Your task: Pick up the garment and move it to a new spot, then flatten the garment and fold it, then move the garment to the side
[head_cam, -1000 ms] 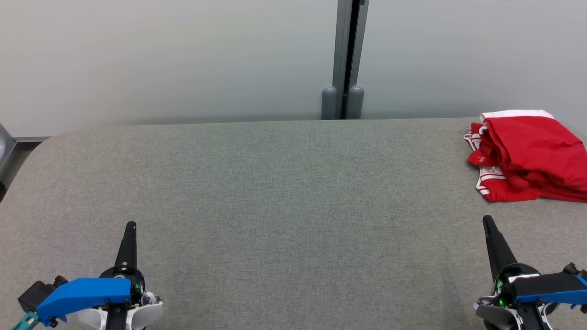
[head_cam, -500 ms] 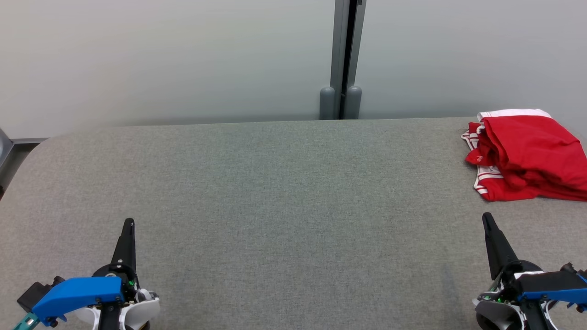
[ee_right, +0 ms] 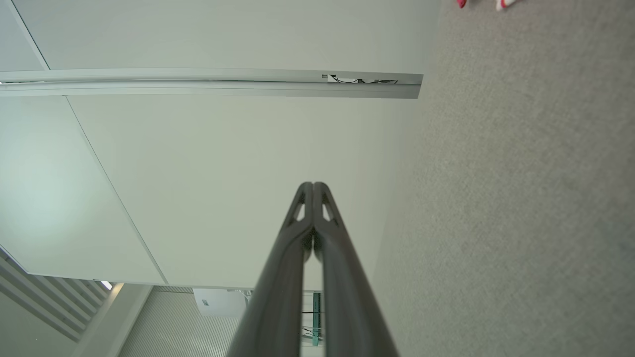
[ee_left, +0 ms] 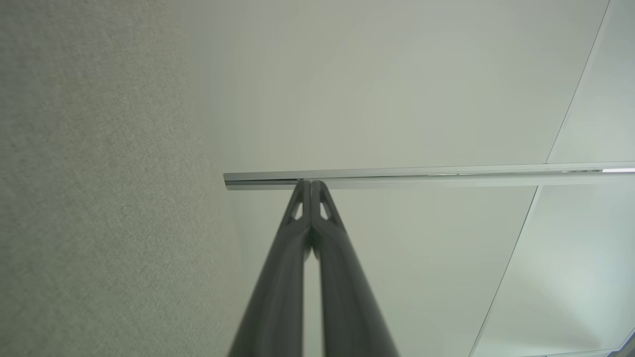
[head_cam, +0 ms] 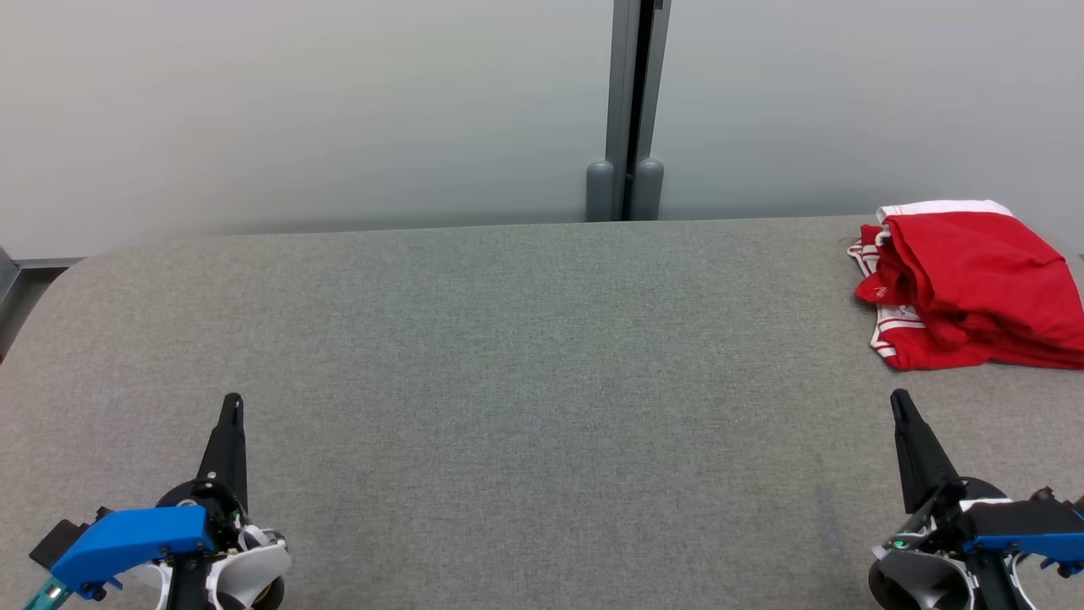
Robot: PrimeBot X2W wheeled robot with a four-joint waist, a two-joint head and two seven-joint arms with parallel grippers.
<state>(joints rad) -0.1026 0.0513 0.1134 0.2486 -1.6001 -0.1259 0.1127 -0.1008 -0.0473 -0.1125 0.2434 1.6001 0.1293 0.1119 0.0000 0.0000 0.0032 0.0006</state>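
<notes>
A crumpled red garment (head_cam: 974,284) with white trim lies at the far right of the grey table (head_cam: 525,356), partly cut off by the head view's right edge. A sliver of its red and white edge (ee_right: 501,3) shows at the top of the right wrist view. My right gripper (head_cam: 899,400) is shut and empty near the table's front right, well short of the garment. My left gripper (head_cam: 231,402) is shut and empty at the front left, far from it. Both wrist views show the fingers (ee_left: 311,186) (ee_right: 313,187) pressed together at the tips.
A pale wall runs behind the table, with a grey vertical post (head_cam: 628,110) at its middle. The table's left corner is rounded, with a metal frame (head_cam: 13,280) beside it. Wide bare felt lies between my grippers.
The head camera has drifted slightly, shifting the scene left. Both grippers sit a little higher in the view. The garment has not moved.
</notes>
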